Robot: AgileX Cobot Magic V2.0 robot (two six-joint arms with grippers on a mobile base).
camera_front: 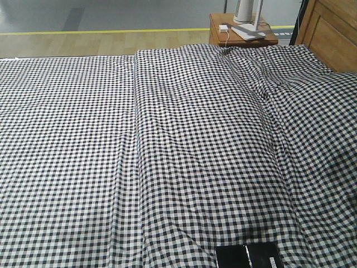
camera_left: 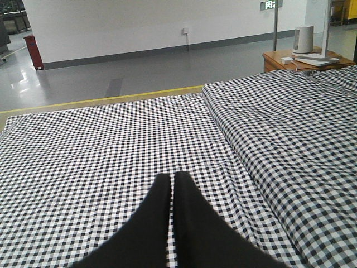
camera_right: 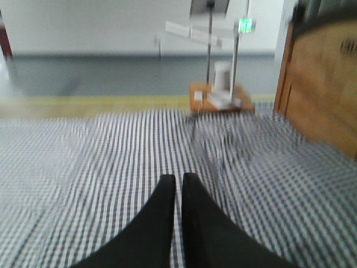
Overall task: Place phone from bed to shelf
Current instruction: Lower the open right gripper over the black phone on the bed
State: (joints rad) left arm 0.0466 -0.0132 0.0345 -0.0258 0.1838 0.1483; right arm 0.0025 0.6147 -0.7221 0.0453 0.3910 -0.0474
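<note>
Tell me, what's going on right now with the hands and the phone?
Left hand shut, empty, above the bed. Right hand shut, empty, view blurred. Phone apparently at bed's near edge, untouched. Shelf not in view.

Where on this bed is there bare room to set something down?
The bed is bare left of the centre fold and between it and the headboard. Crowded: the nightstand; a black glossy object sits at the near edge.
</note>
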